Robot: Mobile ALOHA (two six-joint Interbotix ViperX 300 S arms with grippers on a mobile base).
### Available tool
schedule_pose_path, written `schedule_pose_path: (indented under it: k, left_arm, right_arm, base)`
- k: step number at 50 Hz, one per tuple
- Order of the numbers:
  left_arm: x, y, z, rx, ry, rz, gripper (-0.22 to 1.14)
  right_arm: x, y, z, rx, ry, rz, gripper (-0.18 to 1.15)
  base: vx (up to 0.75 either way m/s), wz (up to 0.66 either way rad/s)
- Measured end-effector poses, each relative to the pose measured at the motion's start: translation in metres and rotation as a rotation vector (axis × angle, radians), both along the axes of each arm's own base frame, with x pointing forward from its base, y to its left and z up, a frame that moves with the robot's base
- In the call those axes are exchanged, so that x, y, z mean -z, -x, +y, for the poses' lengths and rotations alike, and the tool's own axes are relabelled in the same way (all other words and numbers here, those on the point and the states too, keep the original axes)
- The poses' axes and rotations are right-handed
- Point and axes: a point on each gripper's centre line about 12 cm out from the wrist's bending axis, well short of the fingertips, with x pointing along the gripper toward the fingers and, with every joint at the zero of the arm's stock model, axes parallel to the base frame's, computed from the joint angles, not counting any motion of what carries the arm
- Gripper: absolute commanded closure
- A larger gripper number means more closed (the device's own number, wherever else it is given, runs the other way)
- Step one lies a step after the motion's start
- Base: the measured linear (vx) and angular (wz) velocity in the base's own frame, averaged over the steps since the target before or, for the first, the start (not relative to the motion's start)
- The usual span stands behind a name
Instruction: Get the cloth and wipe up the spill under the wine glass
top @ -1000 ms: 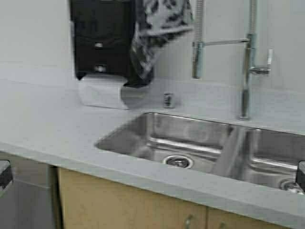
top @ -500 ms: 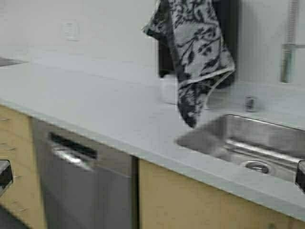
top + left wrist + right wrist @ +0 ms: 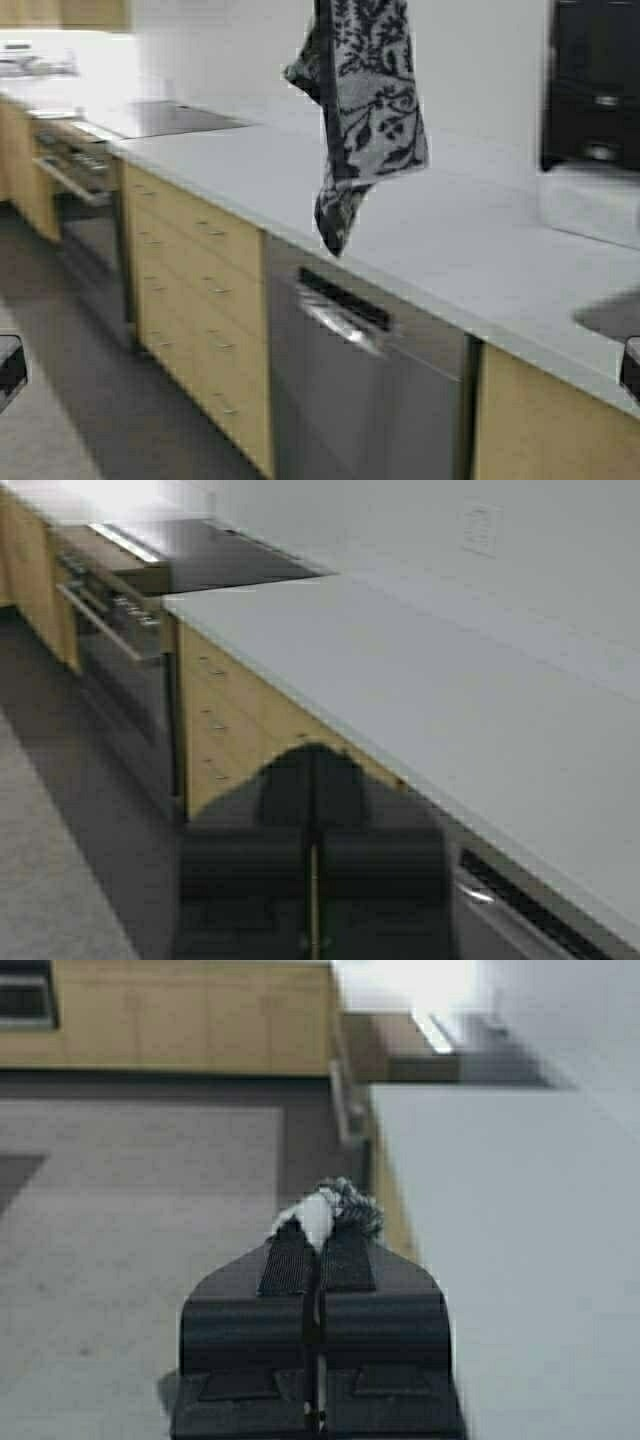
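Cloth (image 3: 365, 110) hangs limp in mid-air above the bench (image 3: 440, 240), its top out of frame in the high view, its lower tip over the front edge above the dishwasher (image 3: 365, 390). Right gripper (image 3: 318, 1222): jaws clenched on a bunched tuft of the cloth (image 3: 330, 1208) sticking out just past the tips; bench to one side of the jaws, floor (image 3: 130, 1220) beyond. Left gripper (image 3: 314, 780): jaws pressed together on nothing, well above bench height; cooktop (image 3: 215, 560) and oven (image 3: 120, 660) further off. Black dispenser (image 3: 592, 85) on the wall, well away from the cloth. Wine glass not visible.
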Motion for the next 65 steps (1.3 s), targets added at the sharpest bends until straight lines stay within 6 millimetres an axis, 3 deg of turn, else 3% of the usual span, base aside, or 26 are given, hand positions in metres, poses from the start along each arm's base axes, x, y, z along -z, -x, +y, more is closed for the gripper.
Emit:
schedule_pose_path:
  k: [20, 37, 65]
  left_arm:
    - [0.002, -0.002, 0.0, 0.0, -0.003, 0.014, 0.89]
    - [0.011, -0.011, 0.0, 0.0, -0.002, 0.075, 0.89]
    - [0.011, -0.011, 0.0, 0.0, -0.003, 0.074, 0.89]
  right_arm:
    - [0.006, -0.01, -0.022, 0.073, 0.003, 0.006, 0.91]
    - [0.021, -0.019, -0.021, 0.081, 0.02, 0.04, 0.91]
    - [0.022, -0.018, -0.021, 0.081, 0.013, 0.033, 0.91]
  base:
    - [0.04, 0.57]
    - [0.06, 0.62]
    - [0.09, 0.75]
